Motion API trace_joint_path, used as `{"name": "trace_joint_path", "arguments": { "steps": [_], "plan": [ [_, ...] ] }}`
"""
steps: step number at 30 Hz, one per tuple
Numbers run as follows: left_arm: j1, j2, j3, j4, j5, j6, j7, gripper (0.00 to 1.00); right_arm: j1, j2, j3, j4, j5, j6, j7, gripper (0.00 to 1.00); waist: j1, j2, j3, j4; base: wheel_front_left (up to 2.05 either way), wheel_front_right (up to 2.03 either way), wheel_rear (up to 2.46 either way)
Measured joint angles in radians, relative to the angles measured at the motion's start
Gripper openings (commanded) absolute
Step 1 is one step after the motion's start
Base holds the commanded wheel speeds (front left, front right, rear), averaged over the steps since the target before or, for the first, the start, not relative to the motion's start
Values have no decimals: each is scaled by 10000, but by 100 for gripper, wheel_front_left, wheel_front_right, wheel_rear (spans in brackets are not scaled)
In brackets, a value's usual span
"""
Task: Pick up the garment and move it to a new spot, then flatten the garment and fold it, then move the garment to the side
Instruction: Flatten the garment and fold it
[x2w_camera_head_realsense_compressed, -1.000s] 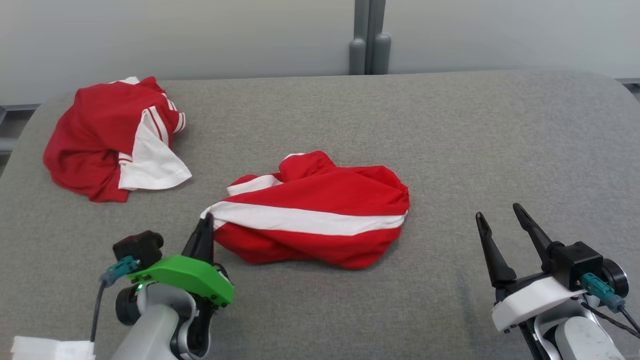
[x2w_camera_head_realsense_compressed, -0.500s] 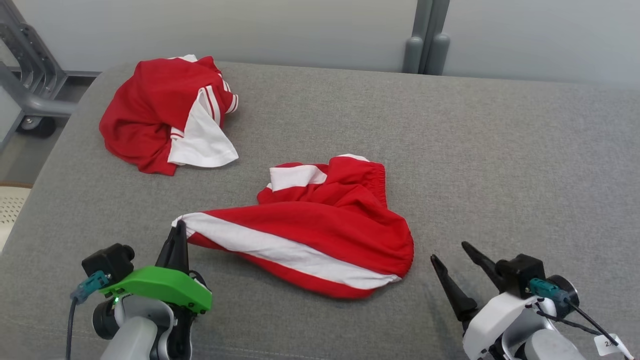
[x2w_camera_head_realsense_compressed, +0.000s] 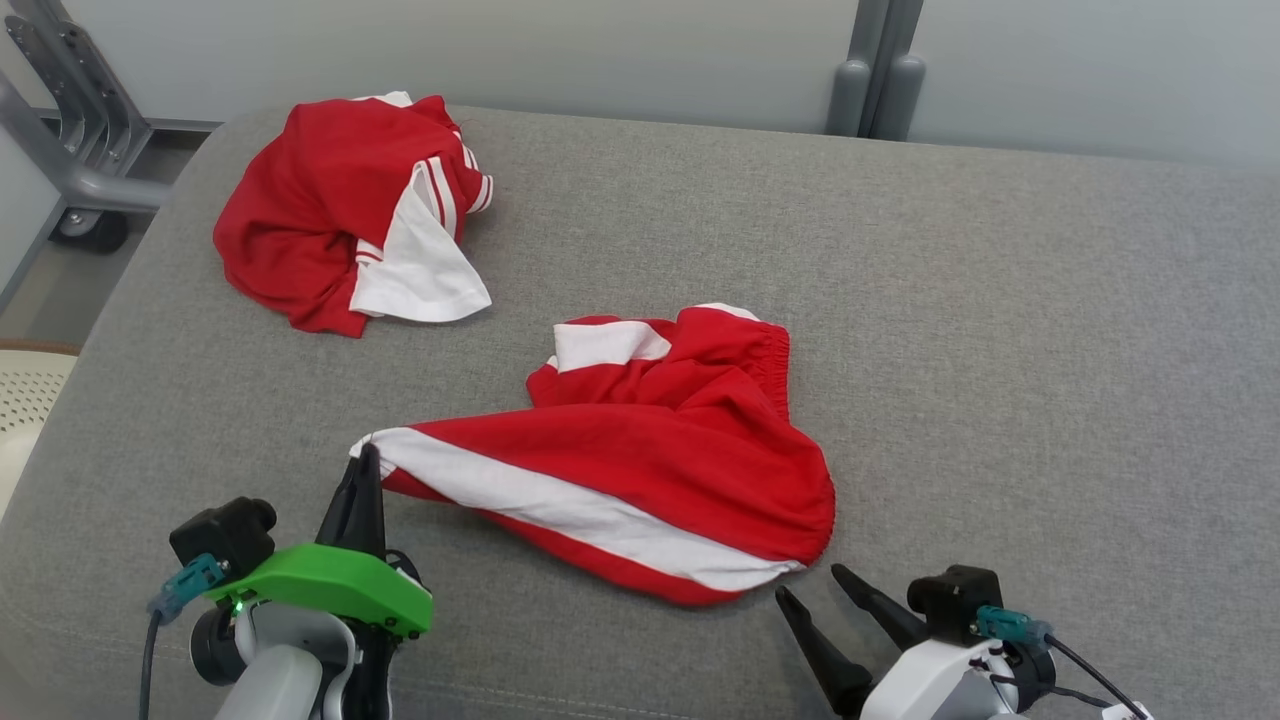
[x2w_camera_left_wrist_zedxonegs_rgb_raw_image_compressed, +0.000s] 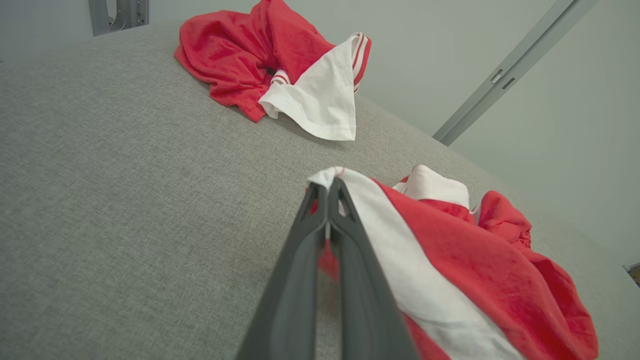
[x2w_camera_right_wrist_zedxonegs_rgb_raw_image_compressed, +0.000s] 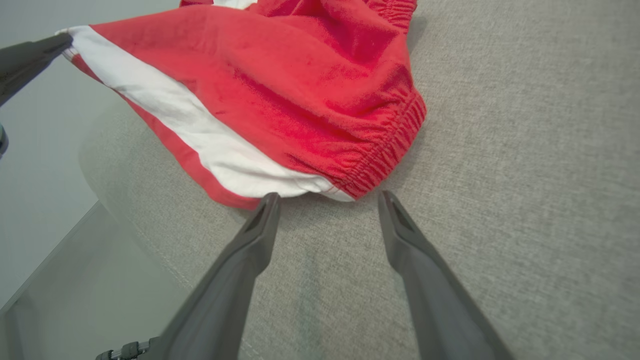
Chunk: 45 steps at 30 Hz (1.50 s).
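Garment (x2w_camera_head_realsense_compressed: 640, 470): red soft knit with a broad white stripe and a gathered elastic band along one edge. It lies crumpled near the middle of the bench (x2w_camera_head_realsense_compressed: 1000, 330), toward the front edge.
Bench cover: grey woven fabric, padded, with rounded corners.
Second piece (x2w_camera_head_realsense_compressed: 340, 210): red with a white panel and thin stripes, bunched at the far left corner, well apart from the garment.

Left gripper (x2w_camera_head_realsense_compressed: 365, 460): arm low at front left, fingers pressed together on the garment's white-striped left corner. That corner is drawn out to a point and the cloth runs taut from it.

Right gripper (x2w_camera_head_realsense_compressed: 812, 585): arm low at front right, fingers spread wide and holding nothing. The tips point at the elastic edge at the garment's near right end and sit just beside it. Contact cannot be told.
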Motion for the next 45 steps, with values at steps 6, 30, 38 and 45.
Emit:
{"name": "trace_joint_path", "arguments": {
  "steps": [6, 30, 38, 45],
  "plan": [
    [39, -19, -25, -115, 213, 0, 0, 0, -60, -38, 403, 318, 238, 0, -17, 100, 0, 0, 2, 23, 0, 0, 0],
    [278, -84, -397, -602, 514, 44, 0, 0, -1433, -165, 1390, 1804, 1329, 0, -581, 100, 0, 0, 122, 460, 0, 0, 0],
    [373, -86, -412, -725, 564, 67, 0, 0, -1820, -58, 1703, 2240, 1655, 0, -683, 89, 0, 0, 317, 467, 0, 0, 0],
    [373, -88, -403, -734, 593, 69, 0, 0, -2147, 0, 2176, 2468, 1787, 0, -794, 4, 0, 0, 414, 465, 0, 0, 0]
  ]
}}
